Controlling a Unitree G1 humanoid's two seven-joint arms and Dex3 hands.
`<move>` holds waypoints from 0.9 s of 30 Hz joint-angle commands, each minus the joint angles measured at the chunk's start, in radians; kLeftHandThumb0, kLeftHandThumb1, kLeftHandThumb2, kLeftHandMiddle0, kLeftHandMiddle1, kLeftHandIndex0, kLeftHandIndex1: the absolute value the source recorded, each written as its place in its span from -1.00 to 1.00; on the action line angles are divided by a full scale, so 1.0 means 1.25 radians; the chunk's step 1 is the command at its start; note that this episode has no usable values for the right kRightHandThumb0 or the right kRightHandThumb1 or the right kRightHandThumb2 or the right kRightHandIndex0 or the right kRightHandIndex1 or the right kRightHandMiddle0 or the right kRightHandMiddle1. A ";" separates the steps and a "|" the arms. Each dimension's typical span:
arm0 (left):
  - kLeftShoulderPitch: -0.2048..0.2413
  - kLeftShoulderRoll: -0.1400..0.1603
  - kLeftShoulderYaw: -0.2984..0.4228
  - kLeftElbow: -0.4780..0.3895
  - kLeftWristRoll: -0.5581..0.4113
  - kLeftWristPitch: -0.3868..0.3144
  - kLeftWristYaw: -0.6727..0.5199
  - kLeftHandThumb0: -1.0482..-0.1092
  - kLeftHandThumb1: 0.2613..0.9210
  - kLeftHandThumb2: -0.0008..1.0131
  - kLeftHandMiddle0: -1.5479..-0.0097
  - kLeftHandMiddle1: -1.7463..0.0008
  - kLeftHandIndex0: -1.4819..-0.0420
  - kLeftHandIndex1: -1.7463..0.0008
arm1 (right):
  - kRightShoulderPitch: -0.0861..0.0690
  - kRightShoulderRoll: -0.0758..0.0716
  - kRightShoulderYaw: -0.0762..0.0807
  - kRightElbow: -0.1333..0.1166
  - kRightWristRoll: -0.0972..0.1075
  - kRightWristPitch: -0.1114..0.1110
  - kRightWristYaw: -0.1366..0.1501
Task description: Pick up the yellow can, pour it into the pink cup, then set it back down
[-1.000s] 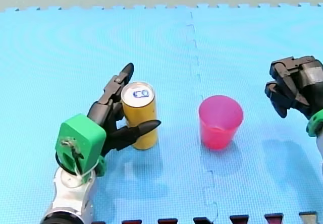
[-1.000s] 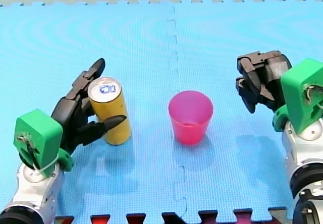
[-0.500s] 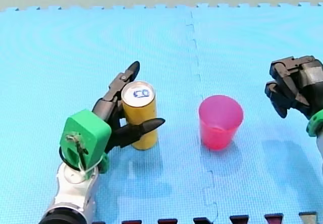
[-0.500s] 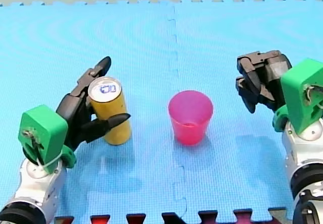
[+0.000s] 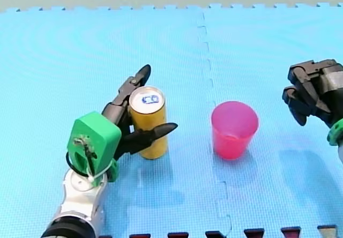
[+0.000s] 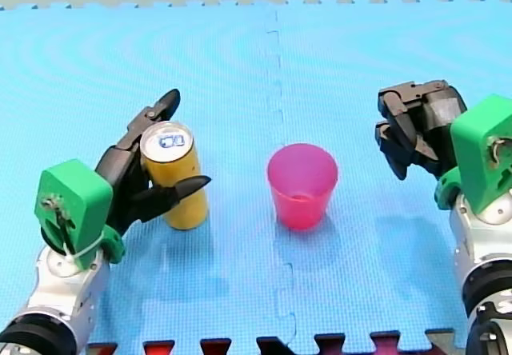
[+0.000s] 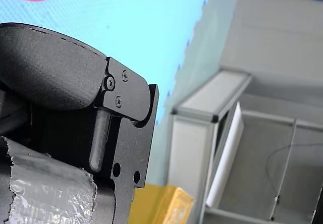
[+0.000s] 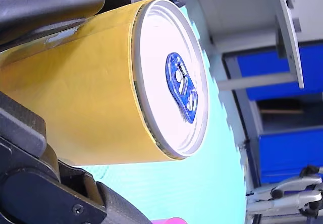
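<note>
My left hand is closed around the yellow can. One of my fingers runs along its far side and my thumb crosses its front. In the second wrist view the can's wall lies against that finger. The can stands upright on the blue foam mat, left of the pink cup and apart from it.

Compared with a second ago, my left wrist has come forward and a little toward the can. The far fingertip now reaches further past the can's top, and the thumb tip sticks out further beyond its front. The can has not shifted or left the mat, and the cup stands upright where it was.

My right hand, fingers curled on nothing, is well to the right of the cup, in almost the same place as before.
</note>
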 commanded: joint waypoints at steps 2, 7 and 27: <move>-0.006 0.000 -0.012 0.001 0.038 0.010 0.103 0.01 0.28 -0.99 0.23 0.90 0.37 0.95 | 0.001 -0.004 -0.002 -0.003 0.004 -0.005 0.001; -0.007 -0.002 -0.027 0.003 0.080 0.025 0.212 0.83 0.40 -0.98 -0.02 0.94 0.19 0.99 | 0.002 -0.005 -0.002 -0.004 0.005 -0.006 0.001; 0.000 0.008 -0.066 0.005 0.132 0.008 0.305 0.90 0.52 -0.99 -0.08 0.98 0.26 1.00 | 0.001 -0.003 0.000 -0.004 0.005 -0.008 -0.007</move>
